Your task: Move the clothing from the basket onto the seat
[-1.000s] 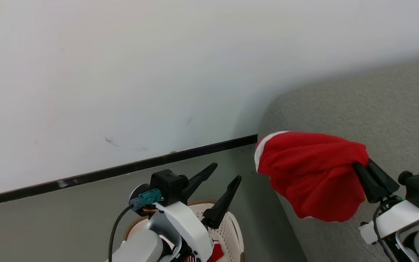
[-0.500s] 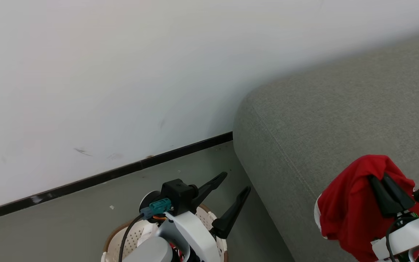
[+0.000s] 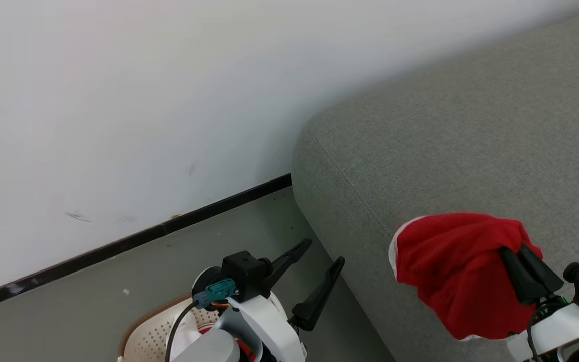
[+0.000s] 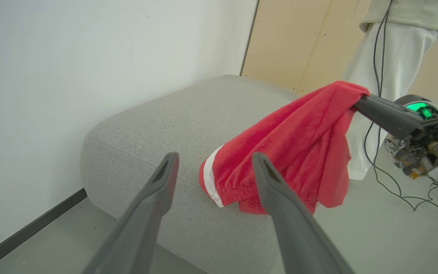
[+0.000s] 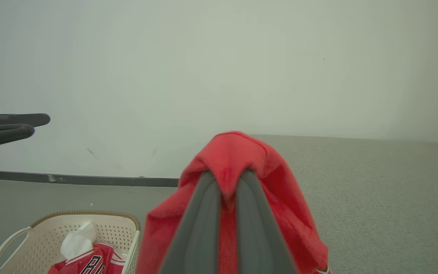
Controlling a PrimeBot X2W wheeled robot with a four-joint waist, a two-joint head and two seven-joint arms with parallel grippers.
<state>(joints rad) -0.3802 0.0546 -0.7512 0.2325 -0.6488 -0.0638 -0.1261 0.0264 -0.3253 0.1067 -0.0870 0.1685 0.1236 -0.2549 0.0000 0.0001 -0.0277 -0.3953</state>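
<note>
Our right gripper (image 3: 514, 249) clamps 1 red garment (image 3: 445, 266) over the front edge of the seat (image 3: 445, 151); beside the seat, our left gripper (image 3: 323, 251) hangs spread and empty, and the basket (image 5: 120, 232) holds 1 jersey (image 5: 89, 262).

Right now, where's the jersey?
The jersey lies in the basket, lower left of the right wrist view; the basket stands on the floor, left of the sofa.

The garment (image 3: 450, 271) is soft, fuzzy matt cloth; the sofa (image 3: 445, 151) coarse woven fabric; the basket (image 5: 116, 228) smooth perforated plastic, its rim woven-looking.
</note>
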